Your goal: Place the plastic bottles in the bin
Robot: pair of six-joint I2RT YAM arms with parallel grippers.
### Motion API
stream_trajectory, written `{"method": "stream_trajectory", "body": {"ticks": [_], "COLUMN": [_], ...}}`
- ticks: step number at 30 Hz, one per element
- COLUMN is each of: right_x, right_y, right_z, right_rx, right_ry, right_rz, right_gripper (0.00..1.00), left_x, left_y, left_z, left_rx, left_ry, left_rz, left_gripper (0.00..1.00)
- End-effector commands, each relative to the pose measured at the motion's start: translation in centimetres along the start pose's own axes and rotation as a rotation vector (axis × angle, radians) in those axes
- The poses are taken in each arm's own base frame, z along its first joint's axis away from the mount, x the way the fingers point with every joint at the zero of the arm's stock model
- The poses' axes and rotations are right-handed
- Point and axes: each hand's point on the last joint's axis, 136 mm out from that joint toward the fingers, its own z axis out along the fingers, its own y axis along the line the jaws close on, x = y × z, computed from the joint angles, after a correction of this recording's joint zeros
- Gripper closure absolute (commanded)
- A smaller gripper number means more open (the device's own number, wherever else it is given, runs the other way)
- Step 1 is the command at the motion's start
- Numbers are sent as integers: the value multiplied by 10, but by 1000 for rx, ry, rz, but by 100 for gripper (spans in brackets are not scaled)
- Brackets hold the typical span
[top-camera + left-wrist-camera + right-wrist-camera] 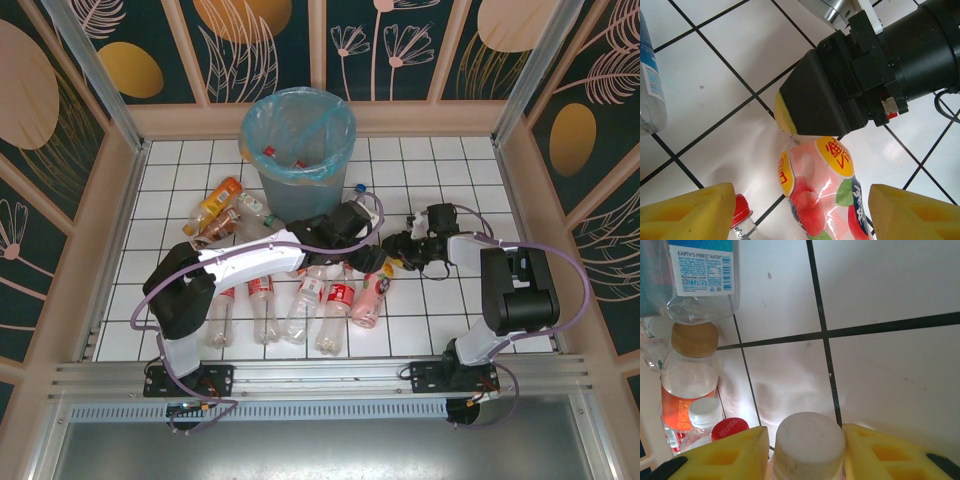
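A pink peach-label bottle (368,300) lies on the white tiles at the right end of a row of clear red-label bottles (305,300). My right gripper (810,452) is closing on its white cap (810,432), a yellow pad on each side. My left gripper (802,212) is open, and the pink bottle (820,195) lies between its wide-apart yellow fingers (695,210), not touching them. The right gripper's black finger (815,100) sits over the bottle's top. The bin (255,115) stands at the back with red-capped bottles inside.
Orange bottles (215,205) lie left of the bin. A blue-label water bottle (700,275), an orange drink bottle (692,370) and a red cap (730,429) lie beyond the right gripper. A red-capped bottle (740,212) lies beside the left finger. Raised walls surround the tiled table (450,170).
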Motion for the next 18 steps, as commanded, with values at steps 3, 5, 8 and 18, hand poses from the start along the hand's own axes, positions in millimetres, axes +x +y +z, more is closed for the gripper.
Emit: {"method": "stream_trajectory", "body": {"ticks": [3,5,8,18], "right_x": [-1,-4,-7,-32], "right_y": [5,4,4,28], "right_z": [-1,-3,-5,-42], "right_rx": [-16,-2,14,79], "right_ry": [0,-10,-19,-168], "right_rz": [-26,-32,-39,-132], "right_gripper": [66,68,71,76], "left_x": [-11,-14,-17,-37], "left_y": [0,0,-1,-5], "left_z": [-12,-15,-19,-47], "left_rx": [-11,-14,-15,-16], "left_ry": [-46,-57,-67,-143], "left_rz": [-6,-5,-3,2], "left_gripper": [29,29,29,29]}}
